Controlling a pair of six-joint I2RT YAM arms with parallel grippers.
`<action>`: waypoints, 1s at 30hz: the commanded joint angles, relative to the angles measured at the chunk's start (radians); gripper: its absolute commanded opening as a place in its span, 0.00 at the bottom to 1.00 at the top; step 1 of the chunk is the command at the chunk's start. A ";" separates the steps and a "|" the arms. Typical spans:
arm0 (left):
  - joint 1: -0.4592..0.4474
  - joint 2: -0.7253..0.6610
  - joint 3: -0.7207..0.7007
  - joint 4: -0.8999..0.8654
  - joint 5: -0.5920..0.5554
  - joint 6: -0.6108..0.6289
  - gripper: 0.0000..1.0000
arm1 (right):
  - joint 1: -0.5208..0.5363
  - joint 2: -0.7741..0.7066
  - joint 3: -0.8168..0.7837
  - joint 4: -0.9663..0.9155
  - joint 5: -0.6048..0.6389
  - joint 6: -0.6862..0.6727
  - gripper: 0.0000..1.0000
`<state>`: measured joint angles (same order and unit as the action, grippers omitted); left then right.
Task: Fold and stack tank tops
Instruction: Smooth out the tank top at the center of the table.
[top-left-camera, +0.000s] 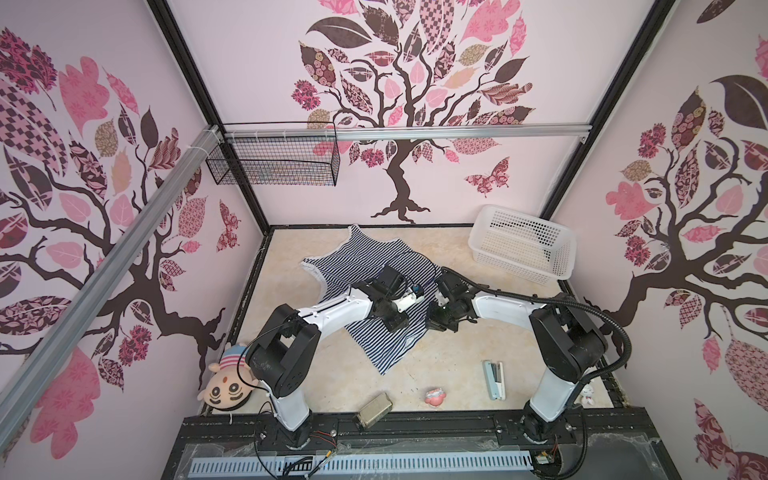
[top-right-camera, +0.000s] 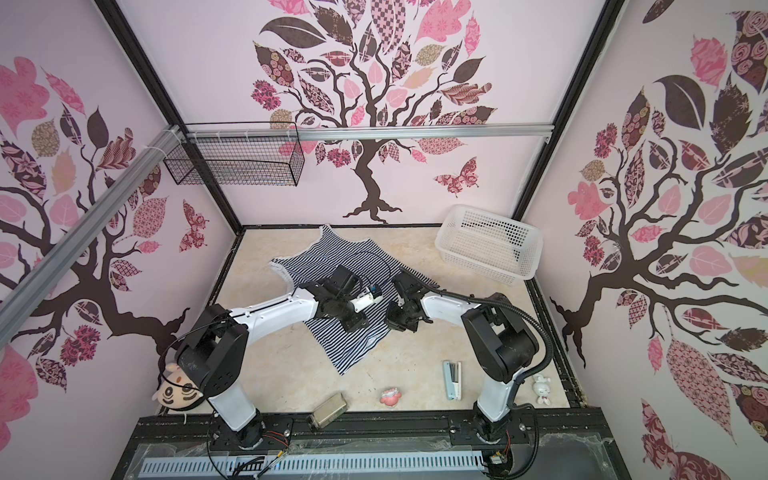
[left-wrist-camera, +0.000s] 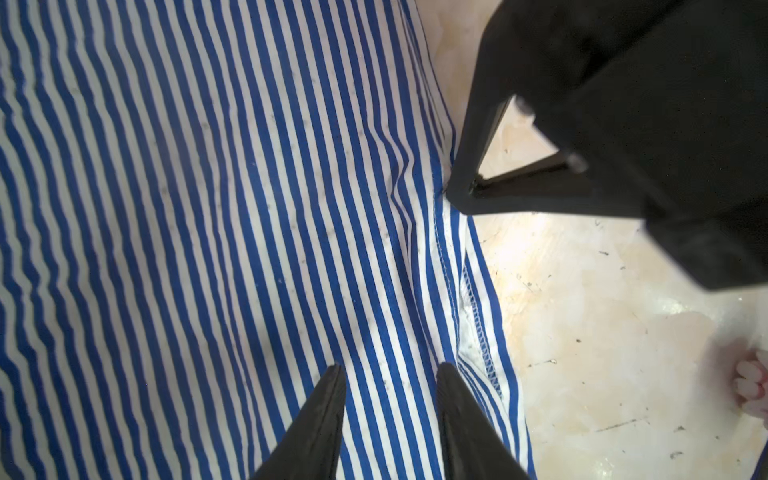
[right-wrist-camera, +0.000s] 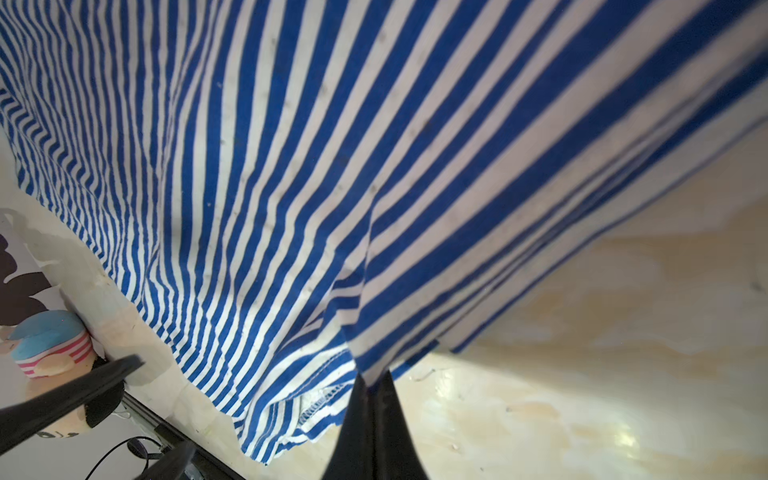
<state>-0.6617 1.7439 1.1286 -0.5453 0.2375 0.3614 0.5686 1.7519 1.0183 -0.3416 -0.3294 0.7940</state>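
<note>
Right wrist view has the right gripper (right-wrist-camera: 372, 380) with its two fingers pressed together on the stitched hem of the tank top (right-wrist-camera: 291, 166). The striped cloth rises from that pinch and fans out ahead of the fingertips, standing clear of the table (right-wrist-camera: 582, 395) just there, with a turned-over bit of hem right beside the fingers. Left wrist view has the left gripper (left-wrist-camera: 390, 368) with its fingers apart and striped cloth showing in the gap between the tips; whether the tips touch the cloth cannot be told. Ahead of it and to its inner side, the right gripper's joined tips meet at the same side edge of the cloth. In both top views the tank top lies spread on the table beneath and beyond the two grippers — straps at the far end, one hem corner back toward the arm bases. The left gripper is over the cloth and the right gripper at its edge, the two near each other. A white basket (top-left-camera: 515, 268) stands well beyond the right gripper, and a plush doll (right-wrist-camera: 52, 349) sits back by the left arm's base.
</note>
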 joint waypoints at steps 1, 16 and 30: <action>0.000 -0.018 -0.038 -0.008 -0.002 0.018 0.41 | 0.007 -0.056 -0.004 -0.034 0.017 0.013 0.04; -0.001 -0.005 -0.097 -0.053 -0.008 0.064 0.40 | 0.008 -0.077 -0.027 -0.068 0.043 0.002 0.04; -0.001 0.019 -0.055 -0.105 -0.065 0.057 0.39 | 0.010 -0.062 -0.025 -0.102 0.067 -0.034 0.39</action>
<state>-0.6617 1.7657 1.0492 -0.6212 0.1814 0.4194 0.5747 1.7100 0.9825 -0.3897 -0.2852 0.7792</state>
